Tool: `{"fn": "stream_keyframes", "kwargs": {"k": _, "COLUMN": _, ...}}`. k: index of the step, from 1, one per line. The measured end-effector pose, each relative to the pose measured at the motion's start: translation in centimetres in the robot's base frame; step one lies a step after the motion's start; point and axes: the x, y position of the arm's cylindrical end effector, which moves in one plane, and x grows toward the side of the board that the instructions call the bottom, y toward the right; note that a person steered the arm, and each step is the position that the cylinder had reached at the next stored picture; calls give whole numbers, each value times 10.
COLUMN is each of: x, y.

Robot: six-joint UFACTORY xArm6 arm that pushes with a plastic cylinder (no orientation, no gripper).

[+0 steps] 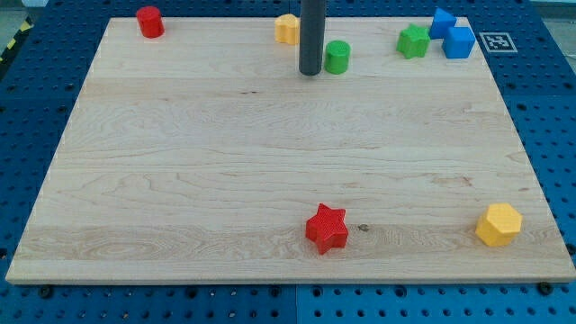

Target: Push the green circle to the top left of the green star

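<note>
The green circle (337, 57) stands near the view's top, a little right of centre. The green star (413, 41) lies further to the view's right, near the top edge, well apart from the circle. My tip (310, 71) is just left of the green circle, very close to its left side; whether it touches cannot be told. The dark rod rises from there out of the view's top.
A yellow block (287, 29) sits behind the rod at the top. Two blue blocks (452, 34) lie right of the green star. A red cylinder (149, 22) is at top left, a red star (327, 229) at bottom centre, a yellow hexagon (499, 224) at bottom right.
</note>
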Motion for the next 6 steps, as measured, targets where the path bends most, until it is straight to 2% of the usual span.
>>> {"fn": "stream_keyframes", "kwargs": {"k": 1, "x": 0, "y": 20}}
{"fn": "stream_keyframes", "kwargs": {"k": 3, "x": -16, "y": 106}}
{"fn": "stream_keyframes", "kwargs": {"k": 6, "x": -39, "y": 35}}
